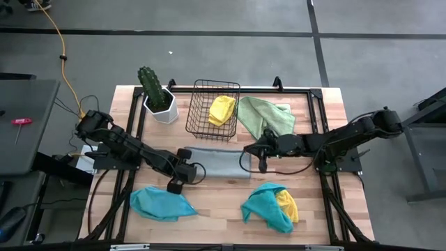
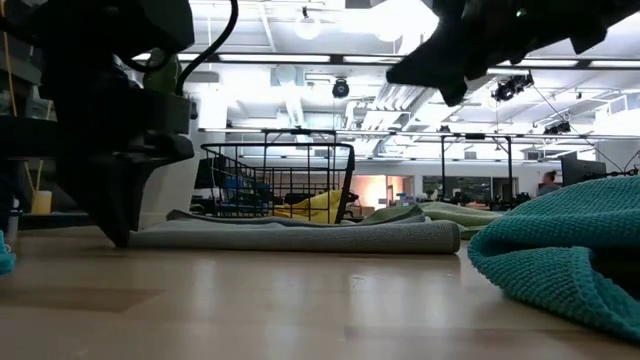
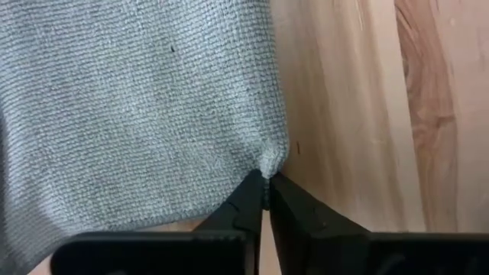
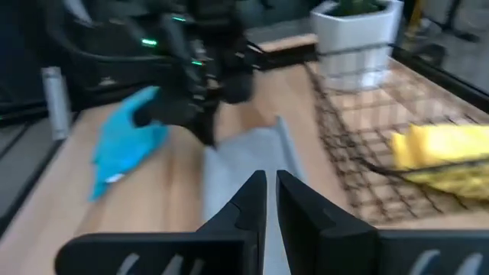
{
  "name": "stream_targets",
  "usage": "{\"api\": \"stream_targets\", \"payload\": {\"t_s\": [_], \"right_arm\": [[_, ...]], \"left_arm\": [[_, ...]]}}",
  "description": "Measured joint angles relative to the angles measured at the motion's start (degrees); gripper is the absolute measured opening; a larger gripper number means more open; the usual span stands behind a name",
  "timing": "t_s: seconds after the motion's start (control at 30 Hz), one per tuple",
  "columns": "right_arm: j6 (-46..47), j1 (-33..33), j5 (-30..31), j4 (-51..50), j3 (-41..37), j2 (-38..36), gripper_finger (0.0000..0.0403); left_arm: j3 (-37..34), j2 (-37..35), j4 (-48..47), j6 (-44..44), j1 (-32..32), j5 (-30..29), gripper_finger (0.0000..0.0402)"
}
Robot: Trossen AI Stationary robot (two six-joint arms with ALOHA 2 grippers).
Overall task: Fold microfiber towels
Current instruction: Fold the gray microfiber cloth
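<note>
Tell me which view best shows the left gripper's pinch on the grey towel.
Left wrist view: the left gripper is shut on the grey towel corner. High view shows only placement; low view, a silhouette; right wrist view, blur.

basket (image 1: 211, 110) blocks rear, front table (image 1: 216, 202) has teal towels

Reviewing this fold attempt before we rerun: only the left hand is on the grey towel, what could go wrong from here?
1. The left hand pinches only the very corner tip of the grey towel; it may slip out when lifted.
2. The right hand moves above the opposite end, not holding it; uneven pulling could skew the fold.
3. The wire basket stands just beyond the towel; a wide swing might clip it.
</note>
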Motion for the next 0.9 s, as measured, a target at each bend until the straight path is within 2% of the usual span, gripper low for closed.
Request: {"api": "stream_targets", "payload": {"t_s": [0.17,0.3,0.47,0.57,0.77,0.9], "right_arm": [[1.5,4.91,0.55,-1.93,1.49,3.78,0.0032],[3.23,8.83,1.55,-8.5,6.95,11.21,0.0072],[2.87,11.36,0.8,-25.29,17.51,21.09,0.0148],[1.42,11.68,-0.01,-37.62,24.2,26.45,0.0177],[1.31,10.66,2.73,-48.68,30.67,33.96,0.0184],[2.03,10.02,0.51,-50.27,30.86,36.02,0.0183]], "left_arm": [[-0.02,0.0,0.0,-0.26,0.0,-0.14,0.0003],[-0.04,0.02,0.0,-0.96,0.02,-0.24,0.0003],[-0.07,0.04,-0.22,-2.6,-0.02,-0.18,0.0002],[-0.07,0.04,-0.43,-2.75,-0.02,0.23,0.0001],[-0.07,0.04,-0.48,-3.34,-0.02,0.44,0.0001],[-0.09,0.06,-0.5,-4.26,-0.02,0.57,0.0001]]}}
